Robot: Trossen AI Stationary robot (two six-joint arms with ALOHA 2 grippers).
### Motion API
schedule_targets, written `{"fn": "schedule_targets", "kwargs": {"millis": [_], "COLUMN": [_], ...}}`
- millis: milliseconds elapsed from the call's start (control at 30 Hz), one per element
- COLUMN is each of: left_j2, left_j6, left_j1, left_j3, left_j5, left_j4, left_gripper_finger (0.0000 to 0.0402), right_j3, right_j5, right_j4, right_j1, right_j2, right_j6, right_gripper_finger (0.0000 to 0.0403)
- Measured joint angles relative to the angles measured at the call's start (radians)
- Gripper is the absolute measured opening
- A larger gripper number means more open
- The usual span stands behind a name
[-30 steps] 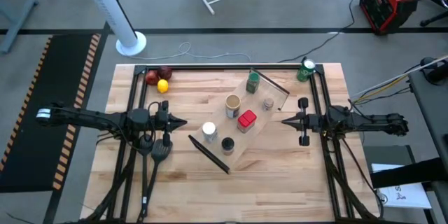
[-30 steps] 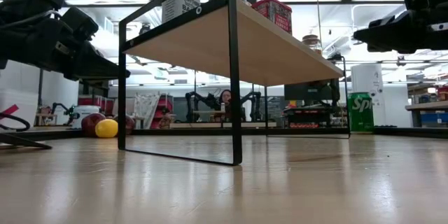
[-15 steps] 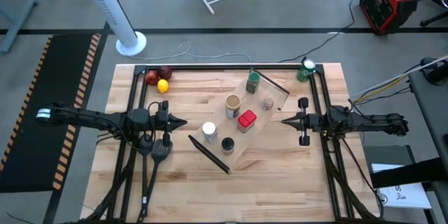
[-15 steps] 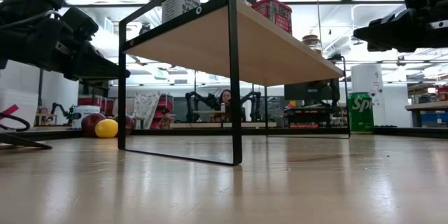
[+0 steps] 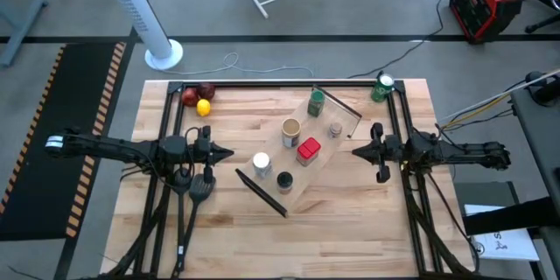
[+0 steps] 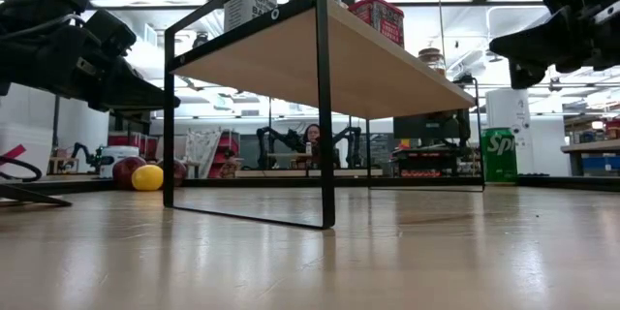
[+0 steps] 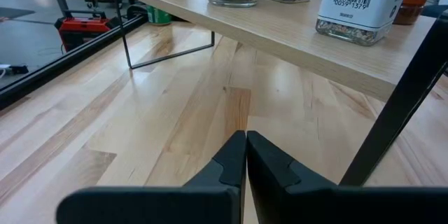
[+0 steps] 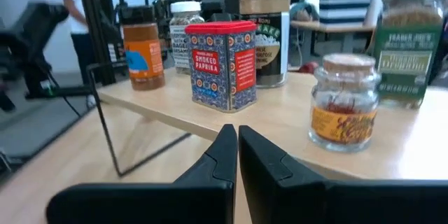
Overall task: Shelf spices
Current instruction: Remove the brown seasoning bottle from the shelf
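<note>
Wooden shelf (image 5: 302, 164) holding six spices (image 5: 308, 150) sits between both closed, empty tools.

Bright, even overhead light; the worktop (image 5: 350, 201) casts only faint shadows. In the low view, ceiling glare whitens twelve o'clock and the near worktop blurs. The right wrist view's background is soft.

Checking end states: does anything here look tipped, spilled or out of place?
Nothing stands out. All six jars stand upright on the shelf, including the red tin and the green-topped jar. No spill shows. Both grippers, left and right, are shut and empty beside it.
</note>
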Motion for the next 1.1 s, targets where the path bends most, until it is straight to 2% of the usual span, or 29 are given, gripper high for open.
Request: {"fn": "schedule_targets", "kwargs": {"millis": [167,833,1100], "left_j2": [0.0,0.002,0.002], "left_j6": [0.0,-0.009,-0.168], "left_j1": [0.0,0.0,-0.001], "left_j3": [0.0,0.0,0.0], "left_j5": [0.0,-0.012,0.032], "left_j4": [0.0,0.015,-0.004], "left_gripper_finger": [0.0,0.0,0.0], "right_j3": [0.0,0.0,0.0], "right_j5": [0.001,0.001,0.002], "right_j4": [0.0,0.001,0.024], "right_j1": [0.0,0.0,0.0], "right_j2": [0.0,0.0,0.0], "right_j6": [0.083,0.103,0.105], "right_gripper_finger": [0.0,0.0,0.0]}}
